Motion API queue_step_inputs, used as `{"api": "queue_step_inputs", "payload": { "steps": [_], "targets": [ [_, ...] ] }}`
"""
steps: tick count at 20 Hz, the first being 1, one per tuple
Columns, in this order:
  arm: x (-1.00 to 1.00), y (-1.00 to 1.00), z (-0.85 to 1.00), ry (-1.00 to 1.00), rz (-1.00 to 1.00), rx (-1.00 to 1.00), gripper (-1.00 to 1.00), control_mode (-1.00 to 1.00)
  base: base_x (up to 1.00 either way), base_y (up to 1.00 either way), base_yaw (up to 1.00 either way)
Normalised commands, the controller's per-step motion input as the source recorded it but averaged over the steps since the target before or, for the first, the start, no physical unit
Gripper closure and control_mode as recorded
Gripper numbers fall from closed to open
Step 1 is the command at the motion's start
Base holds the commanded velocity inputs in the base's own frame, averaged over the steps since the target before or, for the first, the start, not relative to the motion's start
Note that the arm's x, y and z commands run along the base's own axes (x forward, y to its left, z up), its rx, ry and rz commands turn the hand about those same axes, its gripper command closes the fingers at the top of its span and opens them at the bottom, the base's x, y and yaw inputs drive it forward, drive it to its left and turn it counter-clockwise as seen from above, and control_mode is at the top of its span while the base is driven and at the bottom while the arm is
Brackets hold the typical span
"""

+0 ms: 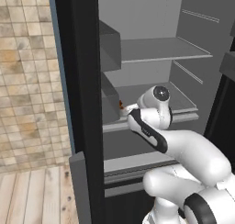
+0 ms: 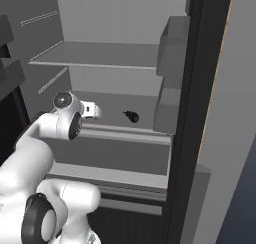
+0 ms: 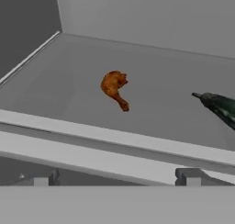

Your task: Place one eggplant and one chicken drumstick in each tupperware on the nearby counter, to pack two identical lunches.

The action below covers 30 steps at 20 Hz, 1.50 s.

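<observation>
Chicken drumstick (image 3: 114, 88) and eggplant (image 3: 220, 106) both on one grey fridge shelf (image 3: 151, 81).
Open fridge (image 2: 115, 23) around them, grey walls, upper shelf (image 1: 156, 48) bare. Drumstick orange-brown, mid-shelf, well apart from dark eggplant (image 2: 132, 117) lying stem-first to its right in hand view. Gripper (image 3: 114, 181) short of shelf front lip, jaws spread wide, gripping nothing.
</observation>
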Motion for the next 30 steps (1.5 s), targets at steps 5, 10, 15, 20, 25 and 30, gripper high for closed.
{"api": "queue_step_inputs", "payload": {
  "steps": [5, 10, 15, 20, 25, 30],
  "targets": [
    [0.24, 0.03, 0.00, 0.01, 0.00, -0.02, -1.00, -1.00, 0.00, 0.00, 0.00],
    [0.20, 0.00, 0.00, 0.02, 0.00, 0.00, -1.00, -1.00, 0.00, 0.00, 0.00],
    [0.20, 0.00, -0.09, 0.01, 0.00, 0.00, -1.00, -1.00, 0.00, 0.00, 0.00],
    [0.25, 0.00, -0.13, 0.07, 0.00, 0.00, -1.00, -1.00, 0.00, 0.00, 0.00],
    [0.26, 0.00, -0.19, 0.04, 0.00, 0.00, -1.00, -1.00, 0.00, 0.00, 0.00],
    [0.27, 0.00, -0.20, 0.02, 0.01, 0.00, -1.00, -1.00, 0.00, 0.00, 0.00]
  ]
}}
